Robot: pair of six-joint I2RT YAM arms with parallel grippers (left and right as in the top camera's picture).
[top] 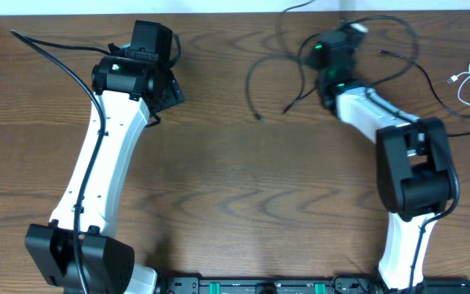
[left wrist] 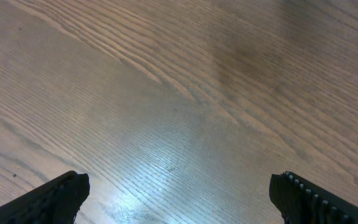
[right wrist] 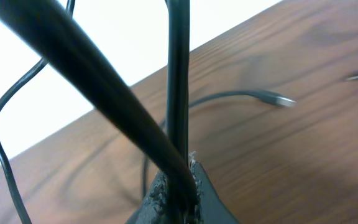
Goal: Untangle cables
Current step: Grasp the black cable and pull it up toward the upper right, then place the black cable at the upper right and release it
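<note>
Evidently right end effector [right wrist: 176,186] pinches black cables [right wrist: 178,93]; left end effector [left wrist: 179,193] spread.

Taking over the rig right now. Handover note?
Left gripper: open, empty, over bare table.
Right gripper: fingers shut on the black cables, near the far edge.
White cable: lies by itself at the right edge, clear of the black ones.
Done: white is separate.
Left: the black cables loop and cross around the right gripper; they probably need spreading apart, likely with the left arm's help.
</note>
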